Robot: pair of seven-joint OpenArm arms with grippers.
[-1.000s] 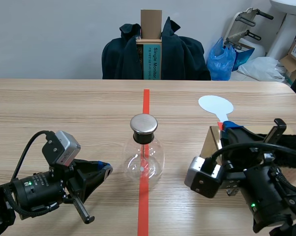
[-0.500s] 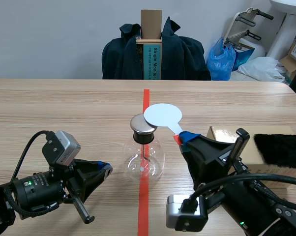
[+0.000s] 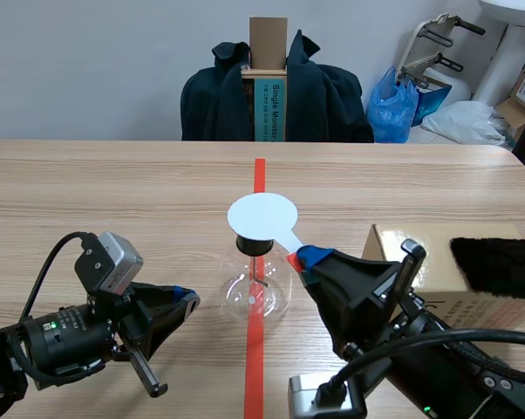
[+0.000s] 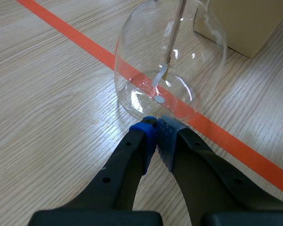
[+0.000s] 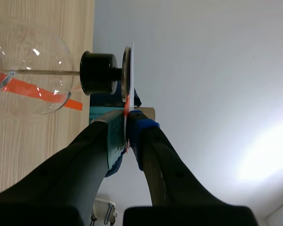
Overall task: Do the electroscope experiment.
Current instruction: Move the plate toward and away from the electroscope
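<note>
Wooden table [image 3: 114, 192], dark coat [image 3: 332, 96] draped over a chair, blue plastic bag [image 3: 392, 100], white bag [image 3: 467, 122] beside it.

A round clear glass flask [image 3: 255, 295] stands upright on the red tape line [image 3: 259, 175]. It is plugged by a black stopper [image 5: 98, 73] topped with a metal cap [image 5: 126, 70]. A thin rod [image 4: 175, 28] hangs inside, ending in small pale leaves [image 4: 159, 76]. A white round paddle [image 3: 262, 216] lies flat right over the cap, its handle pinched in the right gripper [image 3: 302, 257].
</note>
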